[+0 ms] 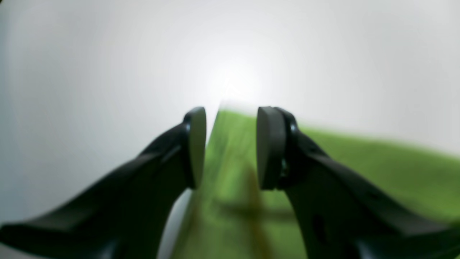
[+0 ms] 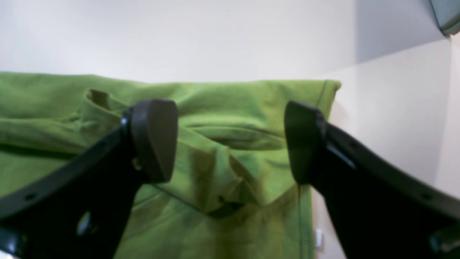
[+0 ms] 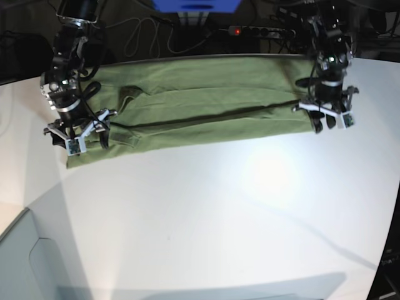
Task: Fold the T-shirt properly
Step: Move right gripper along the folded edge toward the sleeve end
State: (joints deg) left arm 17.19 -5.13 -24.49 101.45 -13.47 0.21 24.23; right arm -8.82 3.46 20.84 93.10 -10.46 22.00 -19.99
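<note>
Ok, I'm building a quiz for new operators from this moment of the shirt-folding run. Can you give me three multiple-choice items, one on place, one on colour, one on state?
1. Where does the T-shirt lie on the table?
A. Along the far edge
B. In the near corner
C. Hanging off the near side

2. What colour is the T-shirt?
A. Blue
B. Olive green
C. Red

3. How does the right gripper stand?
A. Shut on a sleeve
B. Open over the cloth
C. Out of view

Answers: 1 A, the base view shows it stretched along the far edge between both arms. 2 B, green in every view. 3 B, the right wrist view shows its jaws wide apart with cloth beyond them.
</note>
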